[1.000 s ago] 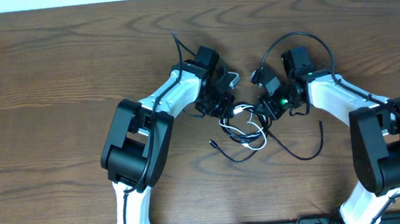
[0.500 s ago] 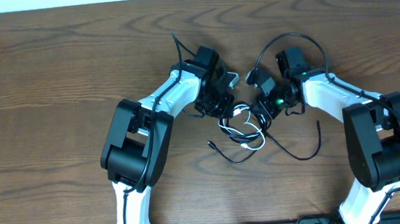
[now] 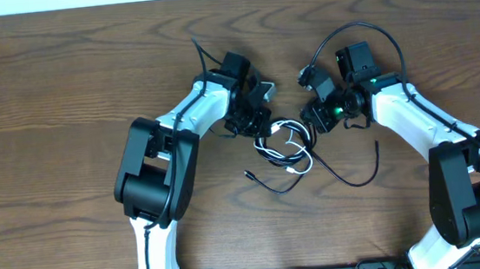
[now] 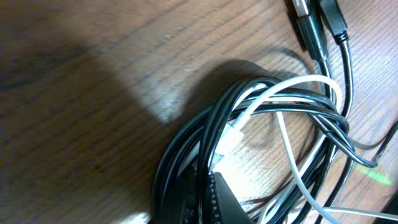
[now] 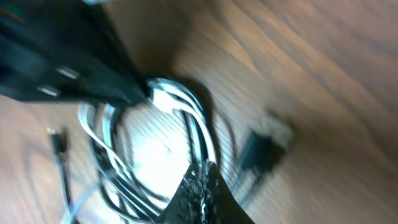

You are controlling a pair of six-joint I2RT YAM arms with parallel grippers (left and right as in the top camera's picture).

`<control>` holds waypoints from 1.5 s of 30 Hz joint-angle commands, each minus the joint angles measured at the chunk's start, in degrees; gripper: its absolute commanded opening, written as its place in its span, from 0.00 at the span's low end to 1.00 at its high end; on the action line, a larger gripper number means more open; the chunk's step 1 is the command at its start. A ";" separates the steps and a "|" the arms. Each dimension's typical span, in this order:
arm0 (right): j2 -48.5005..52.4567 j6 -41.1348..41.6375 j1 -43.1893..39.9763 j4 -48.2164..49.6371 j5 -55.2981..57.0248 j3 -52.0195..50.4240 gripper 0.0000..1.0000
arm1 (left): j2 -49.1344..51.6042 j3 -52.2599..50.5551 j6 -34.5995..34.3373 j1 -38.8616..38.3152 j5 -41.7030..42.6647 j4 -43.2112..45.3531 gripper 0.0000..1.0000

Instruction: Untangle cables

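Lying between left claw (image 3: 262,132), right claw (image 3: 310,128): cables (image 3: 289,153)

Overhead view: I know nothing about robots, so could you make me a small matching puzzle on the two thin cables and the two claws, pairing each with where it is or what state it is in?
Things:
1. black cable
2. white cable
3. left gripper
4. right gripper

Places or states:
A. shut, at the tangle's right edge
B. pale loops wound in among darker strands
C. one end trails away alone to the right across the table
D. shut, at the tangle's left edge

Pairs: 1-C, 2-B, 3-D, 4-A
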 commanded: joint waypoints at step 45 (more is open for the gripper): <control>8.39 -6.95 2.51 3.45 1.51 -0.07 0.23 | 1.99 -1.18 -0.72 -2.36 -5.09 -0.37 0.08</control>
